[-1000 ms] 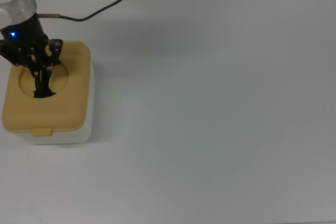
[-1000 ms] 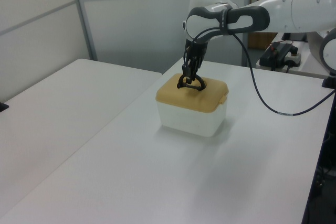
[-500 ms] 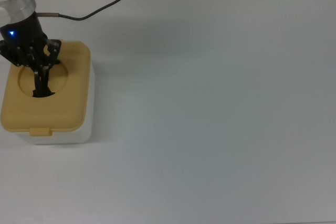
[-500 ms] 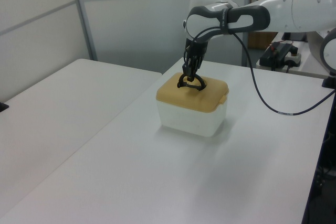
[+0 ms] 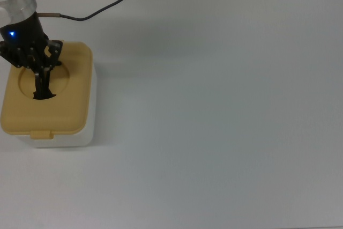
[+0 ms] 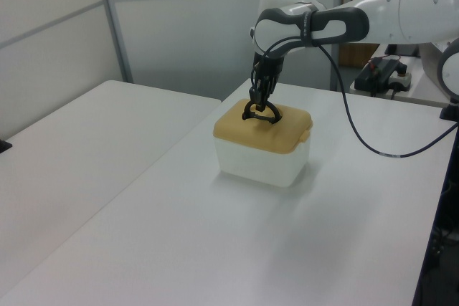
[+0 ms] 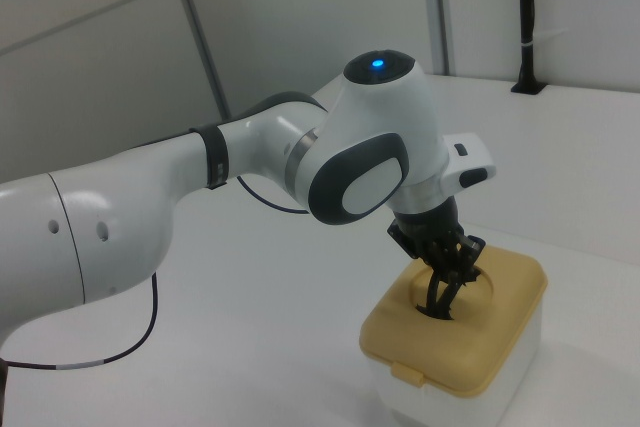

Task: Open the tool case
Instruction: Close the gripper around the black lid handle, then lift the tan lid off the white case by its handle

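Observation:
The tool case (image 5: 88, 132) is a white box with a mustard-yellow lid (image 5: 69, 105), and it stands at the top view's left edge. In the lid's round recess the black handle (image 5: 45, 96) stands folded up. My gripper (image 5: 42, 87) reaches down into the recess, shut on the handle. In the left view the gripper (image 6: 259, 102) holds the top of the handle (image 6: 261, 114) above the lid (image 6: 287, 132). From the right view the gripper (image 7: 442, 292) shows in the recess of the lid (image 7: 500, 337), whose front tab (image 7: 405, 374) lies down against the box.
A black cable (image 5: 107, 8) runs from the arm over the table's far side in the top view. The white table (image 5: 214, 105) stretches away to the top view's right. A second table (image 6: 79, 141) stands at the left view's left, across a narrow gap.
The gripper, the handle and the lid have shifted very slightly toward the top view's left since a second ago. Nothing has moved in the last half second.

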